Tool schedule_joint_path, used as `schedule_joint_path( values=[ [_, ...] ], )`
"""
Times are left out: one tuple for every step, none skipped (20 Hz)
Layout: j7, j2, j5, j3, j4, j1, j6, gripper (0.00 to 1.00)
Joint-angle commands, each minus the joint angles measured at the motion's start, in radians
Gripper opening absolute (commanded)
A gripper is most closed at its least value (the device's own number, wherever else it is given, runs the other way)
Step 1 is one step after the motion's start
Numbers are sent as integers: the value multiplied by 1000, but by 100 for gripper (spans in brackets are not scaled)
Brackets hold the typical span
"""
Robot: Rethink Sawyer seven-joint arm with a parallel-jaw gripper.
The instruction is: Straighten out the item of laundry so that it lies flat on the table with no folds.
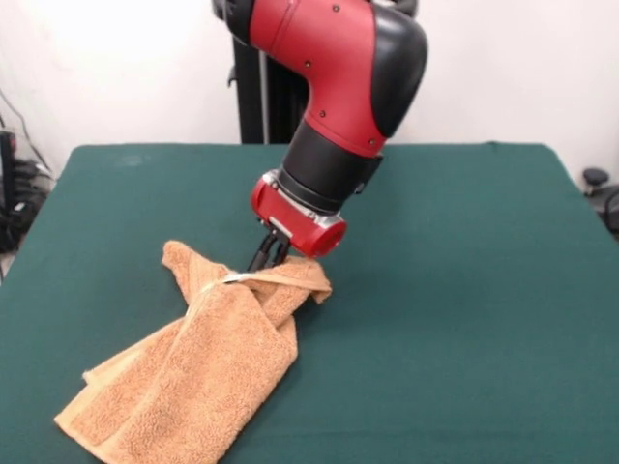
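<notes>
The orange-tan terry towel [203, 362] lies rumpled and twisted on the dark green table [464, 290], left of centre, running from the near left edge up toward the middle. Its upper end is bunched and lifted a little. A thin white tag edge [237, 279] shows near that top. My gripper [266, 263] comes down from the red and black arm and is shut on the towel's raised upper edge, its dark fingers [261, 254] pinching the folded fabric. The lower part of the towel rests on the table with folds and an overlapping layer.
The robot's black pedestal [261, 97] stands at the table's far side. Cables and dark equipment [14, 193] sit off the left edge, and a dark object [600, 188] off the right edge. The green cloth spreads wide to the right of the towel.
</notes>
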Motion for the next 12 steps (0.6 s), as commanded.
schedule_joint_path(
  values=[
    [240, 30, 111, 29, -18, 38, -137, 0],
    [229, 33, 114, 33, -22, 33, -143, 0],
    [222, 35, 115, 38, -25, 27, -148, 0],
    [217, 38, 118, 39, -27, 26, -154, 0],
    [211, 38, 118, 44, -28, 22, -159, 0],
    [205, 33, 114, 54, -25, 14, -166, 0],
    [199, 28, 109, 65, -22, 6, -174, 0],
    [193, 18, 103, 70, -16, 1, -171, 0],
    [184, 3, 99, 68, -9, 1, -152, 0],
    [174, -17, 98, 52, -1, 11, -109, 0],
    [164, -37, 97, 36, 7, 22, -66, 0],
    [159, -59, 98, 9, 16, 40, -14, 0]
  ],
)
